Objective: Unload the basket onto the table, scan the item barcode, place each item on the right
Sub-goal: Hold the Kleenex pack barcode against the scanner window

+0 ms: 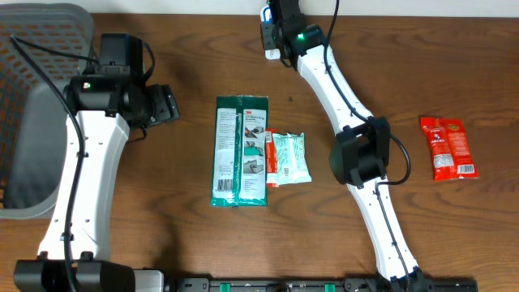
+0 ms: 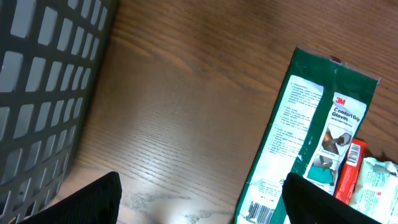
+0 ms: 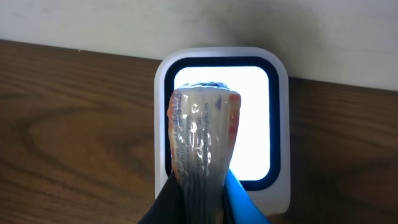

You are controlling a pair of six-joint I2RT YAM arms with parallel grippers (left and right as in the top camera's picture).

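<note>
The crinkled packet (image 3: pixel 200 134) is pinched in our right claw (image 3: pixel 202 202). It rises just ahead of the fingertips and covers the left part of the lit scanner (image 3: pixel 281 124). We judge the scan goes best if we hold steady and twist the wrist only slightly until the printed code squarely faces the glass. A wall stands right behind the scanner, so our free room is backward and sideways. Our left claw (image 2: pixel 205 202) gapes empty, with the glove pack (image 2: pixel 317 130) to its right and the basket (image 2: pixel 43 81) to its left.
</note>
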